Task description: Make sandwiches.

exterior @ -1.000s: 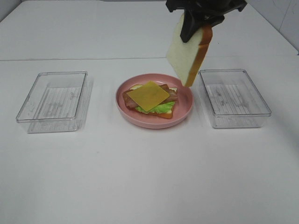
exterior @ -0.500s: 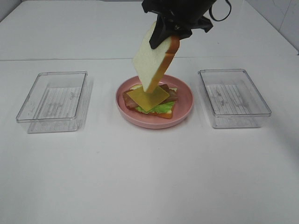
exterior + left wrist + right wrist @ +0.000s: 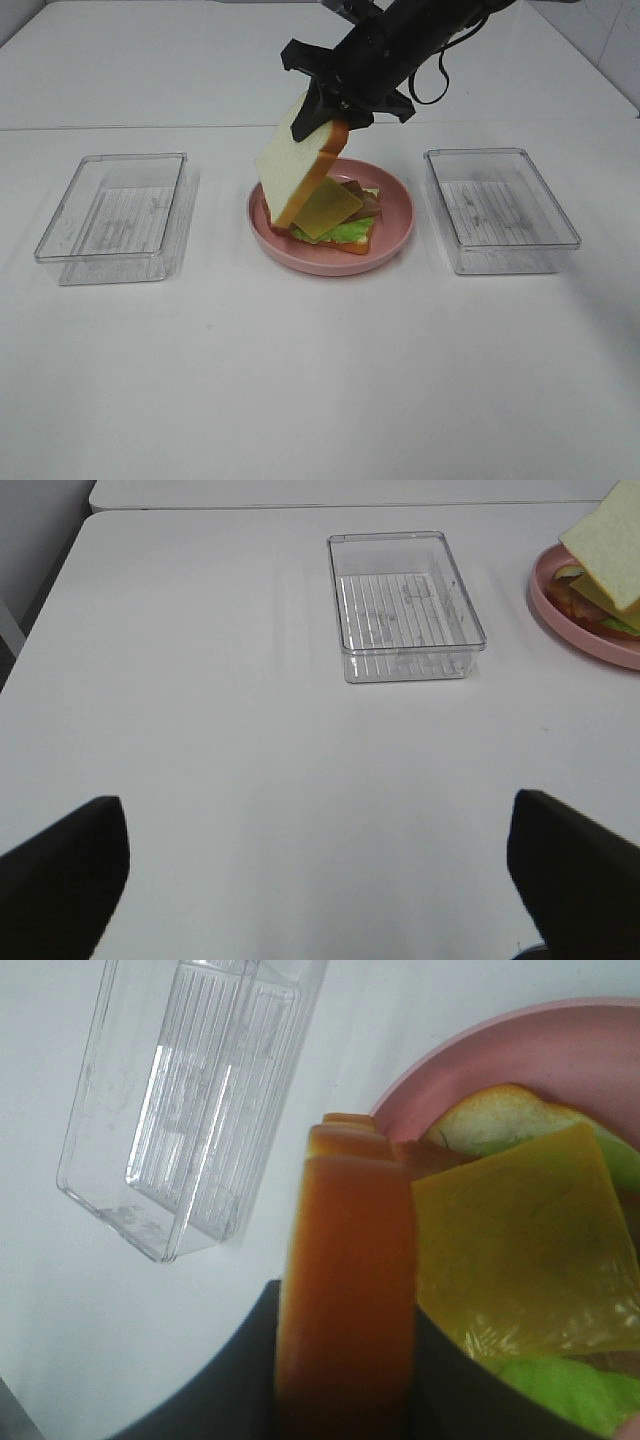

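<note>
Our right end effector is clamped on the top bread slice, tilted over the stack's left edge on the pink plate; we should level it, centre it over the cheese, then release.

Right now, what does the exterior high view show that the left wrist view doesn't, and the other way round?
Only the exterior high view shows the right gripper gripping the top bread slice by its crust, tilted over the cheese square, plus the right clear tray. Only the left wrist view shows the left gripper, its dark fingers spread wide over bare table. Both show the left clear tray, the pink plate and part of the bread slice above it.
</note>
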